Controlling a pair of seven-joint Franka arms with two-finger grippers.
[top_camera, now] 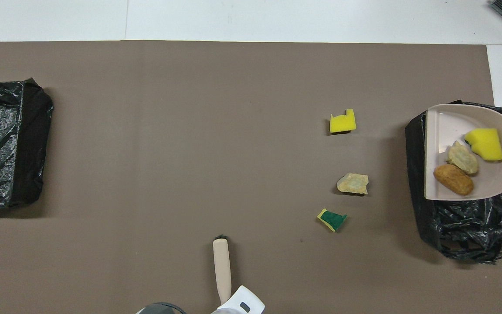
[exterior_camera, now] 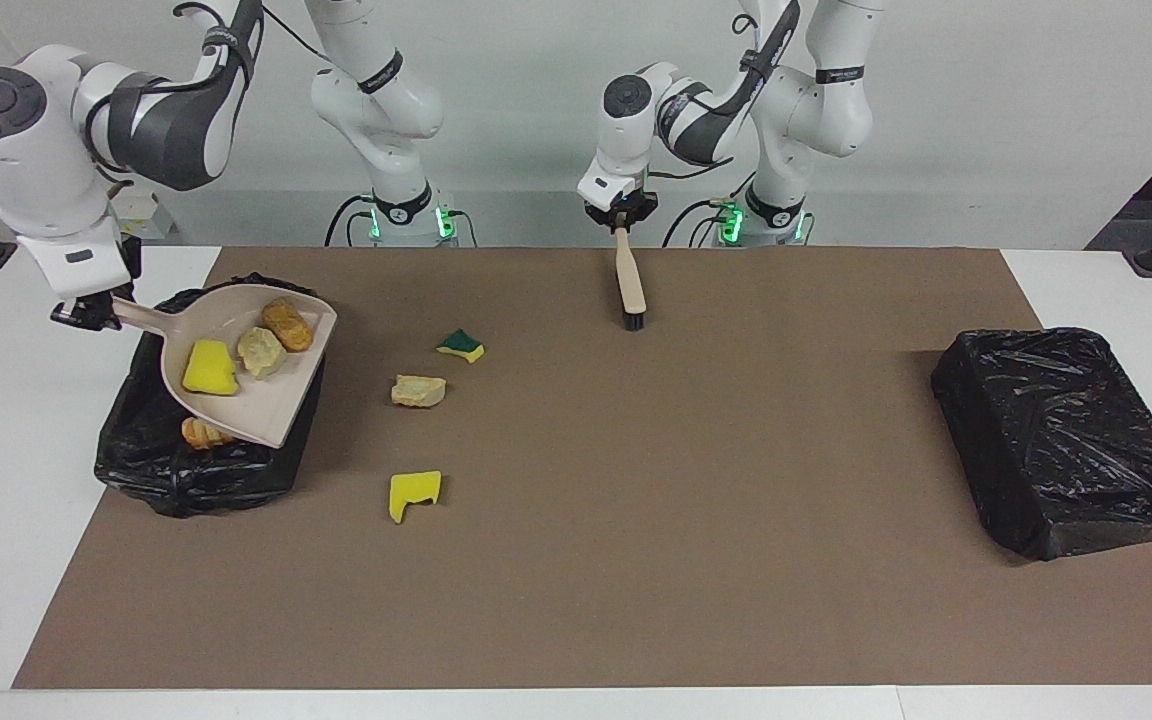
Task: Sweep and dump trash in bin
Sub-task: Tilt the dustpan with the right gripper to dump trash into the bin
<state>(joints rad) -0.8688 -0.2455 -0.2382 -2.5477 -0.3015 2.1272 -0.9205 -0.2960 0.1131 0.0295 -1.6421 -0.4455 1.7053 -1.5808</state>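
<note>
In the facing view, the right claw (exterior_camera: 86,315) at upper left is clamped on the dustpan (exterior_camera: 246,385) handle, holding it with three scraps over the bin (exterior_camera: 206,470); the left claw (exterior_camera: 621,215) at top centre grips the hand brush (exterior_camera: 629,285). In the overhead view, loose trash lies right of centre on the counter (top_camera: 190,131): a yellow sponge chunk (top_camera: 342,121), a beige lump (top_camera: 353,183), a green-and-yellow sponge (top_camera: 332,219); a second black bin (top_camera: 2,144) sits at the left edge.

The bin liners (exterior_camera: 1066,440) are crinkled, glossy black plastic. The table mat (exterior_camera: 636,560) looks like matt brown paper. The dustpan (exterior_camera: 246,400) is smooth beige plastic; the yellow chunks (top_camera: 343,122) look spongy.
</note>
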